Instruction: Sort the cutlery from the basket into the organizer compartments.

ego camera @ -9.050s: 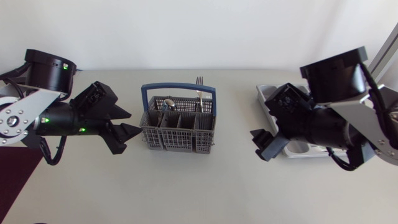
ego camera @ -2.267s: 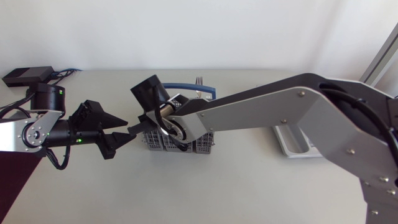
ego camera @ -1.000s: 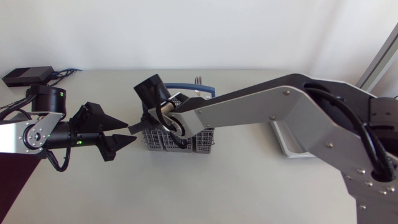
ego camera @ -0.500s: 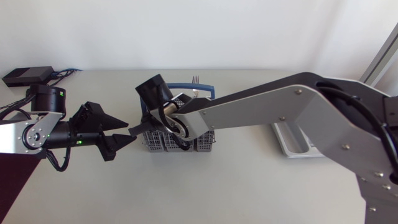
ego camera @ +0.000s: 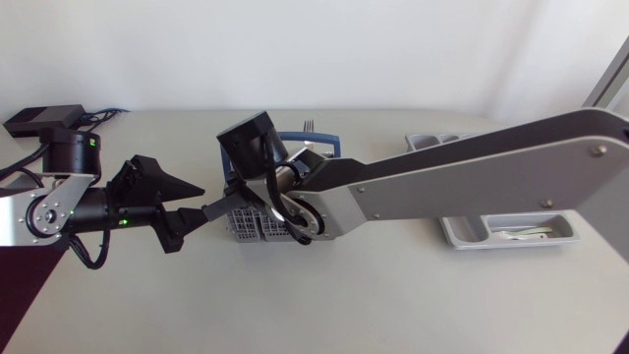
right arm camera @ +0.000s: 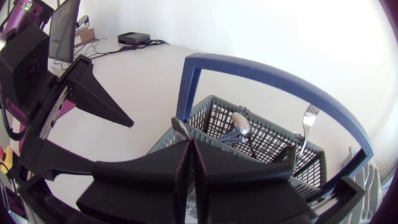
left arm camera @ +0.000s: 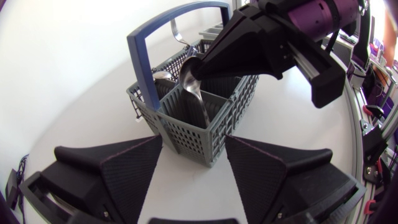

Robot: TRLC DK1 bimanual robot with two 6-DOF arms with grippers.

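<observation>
On the white table (ego camera: 324,295), the basket (ego camera: 254,226) stands beyond the wide-spread fingers of the left gripper (ego camera: 205,202). Only the left wrist view shows the right gripper (left arm camera: 200,67) pinching a spoon (left arm camera: 195,93) that stands in the basket; the head view shows the organizer (ego camera: 462,236)

Blue handle (left arm camera: 142,62) arching across the basket's (left arm camera: 199,134) top, right gripper (right arm camera: 191,149) with a pinched spoon (left arm camera: 194,93) filling the room above the basket's left-arm end, left gripper (ego camera: 218,197) splayed short of that end's corner, free passage over the table (ego camera: 295,295) in front of the basket
</observation>
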